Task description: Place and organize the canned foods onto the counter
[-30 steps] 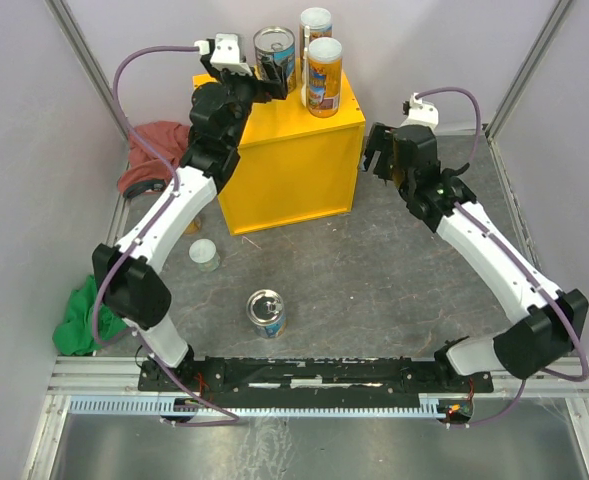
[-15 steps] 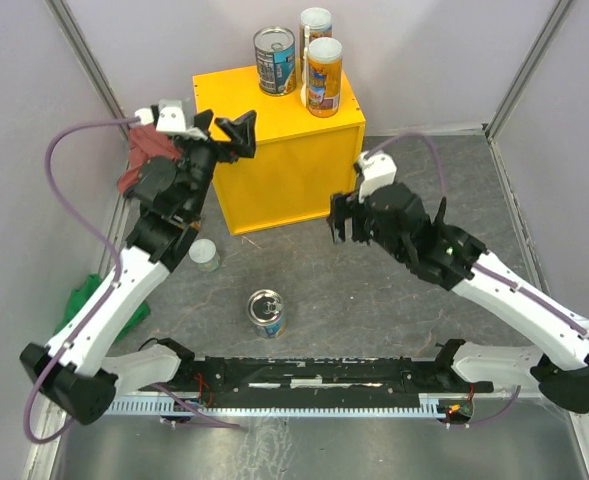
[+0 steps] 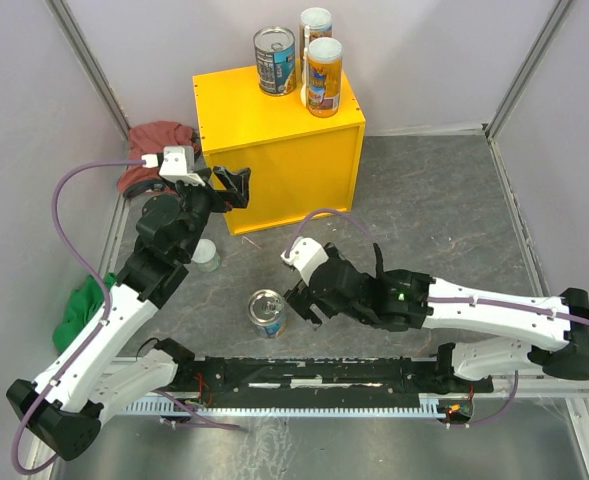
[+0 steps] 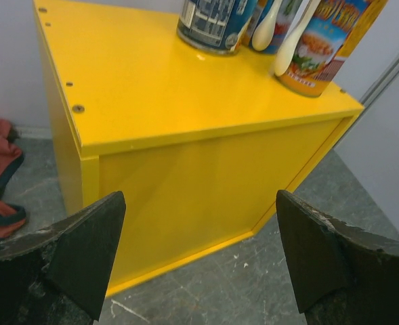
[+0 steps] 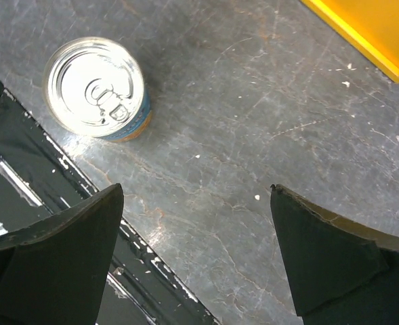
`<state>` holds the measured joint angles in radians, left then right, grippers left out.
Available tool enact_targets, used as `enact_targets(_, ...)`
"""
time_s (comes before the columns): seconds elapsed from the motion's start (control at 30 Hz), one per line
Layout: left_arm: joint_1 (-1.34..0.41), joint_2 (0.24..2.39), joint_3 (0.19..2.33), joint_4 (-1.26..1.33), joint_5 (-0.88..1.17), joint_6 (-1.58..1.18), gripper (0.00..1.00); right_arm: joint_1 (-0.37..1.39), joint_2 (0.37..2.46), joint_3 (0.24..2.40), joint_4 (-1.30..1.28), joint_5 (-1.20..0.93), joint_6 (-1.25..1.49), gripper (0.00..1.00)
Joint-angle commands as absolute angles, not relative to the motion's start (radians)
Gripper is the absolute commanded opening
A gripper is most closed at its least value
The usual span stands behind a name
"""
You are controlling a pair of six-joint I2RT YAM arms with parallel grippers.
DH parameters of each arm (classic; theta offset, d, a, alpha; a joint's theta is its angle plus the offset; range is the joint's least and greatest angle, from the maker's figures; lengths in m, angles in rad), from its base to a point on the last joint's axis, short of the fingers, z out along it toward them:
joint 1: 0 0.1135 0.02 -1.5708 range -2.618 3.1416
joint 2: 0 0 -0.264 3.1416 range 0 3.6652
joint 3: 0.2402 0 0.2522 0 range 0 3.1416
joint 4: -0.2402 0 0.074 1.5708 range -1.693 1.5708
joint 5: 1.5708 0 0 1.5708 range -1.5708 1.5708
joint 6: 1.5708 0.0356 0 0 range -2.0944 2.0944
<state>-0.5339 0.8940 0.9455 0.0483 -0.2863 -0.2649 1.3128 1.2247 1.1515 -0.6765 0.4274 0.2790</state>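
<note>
Even, diffuse overhead light is seen throughout, and shadows are kept soft and short, as beside the yellow counter (image 3: 294,180). Strong glare is noted on the silver lid of the blue-labelled tin (image 5: 94,84), with a fainter sheen on the grey floor (image 5: 253,135). The fingers (image 4: 84,250) are rendered dark, with little surface detail. The top view is sharp.

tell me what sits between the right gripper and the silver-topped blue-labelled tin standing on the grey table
Nothing: only bare grey table surface separates the right gripper from the silver-topped blue-labelled tin, shown in the right wrist view.
</note>
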Motion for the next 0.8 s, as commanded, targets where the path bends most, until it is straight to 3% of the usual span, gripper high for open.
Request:
enact_targets(0.0,-0.538,0.849,0.931,0.028,-0.311,-0.311,0.98,1.348,1.254,1.148,-0.645,0.399,0.272,0.99)
enact_targets(0.33,-0.538,0.802,0.870,0.009,-0.393,-0.372,0.99,1.368,1.375,1.134,-0.522,0.242,0.278,0.99)
enact_targets(0.77,-0.538,0.758,0.843,-0.020,-0.428,-0.402,0.99,1.366,1.491,1.151,-0.434,0.218,0.258,0.99)
